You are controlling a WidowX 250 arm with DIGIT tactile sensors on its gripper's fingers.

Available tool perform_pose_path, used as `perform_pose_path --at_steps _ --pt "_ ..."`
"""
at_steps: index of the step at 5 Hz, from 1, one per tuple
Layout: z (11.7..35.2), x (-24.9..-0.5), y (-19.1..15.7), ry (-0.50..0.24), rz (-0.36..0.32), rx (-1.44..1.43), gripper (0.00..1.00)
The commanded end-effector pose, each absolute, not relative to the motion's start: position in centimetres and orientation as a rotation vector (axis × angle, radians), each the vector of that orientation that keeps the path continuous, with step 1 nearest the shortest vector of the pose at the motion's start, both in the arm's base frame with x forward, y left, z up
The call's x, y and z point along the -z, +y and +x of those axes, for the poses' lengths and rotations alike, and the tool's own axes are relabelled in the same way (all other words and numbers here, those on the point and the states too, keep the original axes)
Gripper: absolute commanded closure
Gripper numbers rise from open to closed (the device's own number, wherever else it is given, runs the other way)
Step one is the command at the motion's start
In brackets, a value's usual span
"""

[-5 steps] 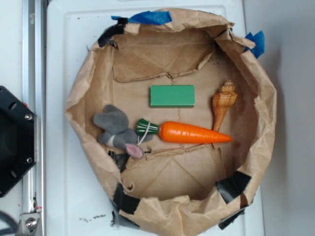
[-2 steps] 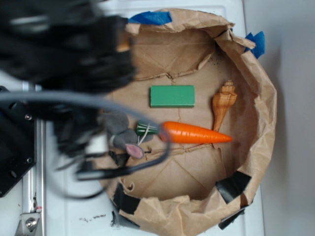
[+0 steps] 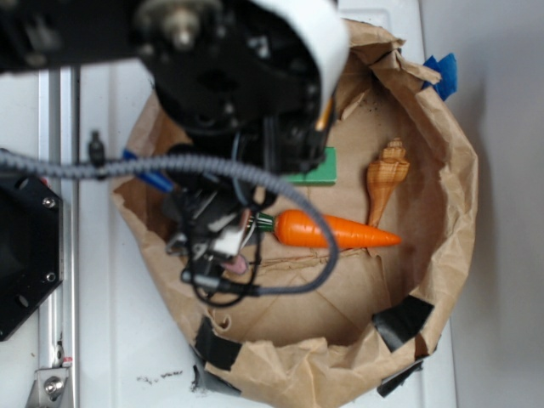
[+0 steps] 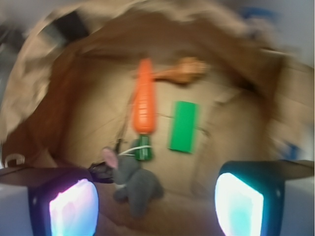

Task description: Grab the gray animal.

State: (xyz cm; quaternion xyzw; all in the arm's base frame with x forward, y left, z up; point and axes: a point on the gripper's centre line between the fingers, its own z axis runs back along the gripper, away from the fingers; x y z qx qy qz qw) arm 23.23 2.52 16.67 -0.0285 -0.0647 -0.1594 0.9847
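So the gripper (image 4: 155, 196) is spread wide, one gray animal (image 4: 134, 179) below its pads, one carrot (image 4: 144, 98), one green block (image 4: 183, 127), one seashell (image 4: 181, 71) beyond.

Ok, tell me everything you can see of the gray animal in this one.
The gray animal is a small, soft-looking plush with a pink ear and a pale band near its head. It lies on the brown paper floor of the paper-lined basket, beside the green leafy end of the orange carrot; contact between them is unclear. In the wrist view it sits ahead of the two open fingers, which are not touching it. From the exterior camera the arm hides most of it.
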Motion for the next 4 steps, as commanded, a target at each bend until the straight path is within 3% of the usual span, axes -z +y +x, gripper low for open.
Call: perform_pose_path --at_steps 1,4 --pt "22.9 -13.7 2.5 -0.09 0.028 0.351 0.0" --pt "22.5 -11.2 3.2 -0.072 -0.042 0.351 0.0"
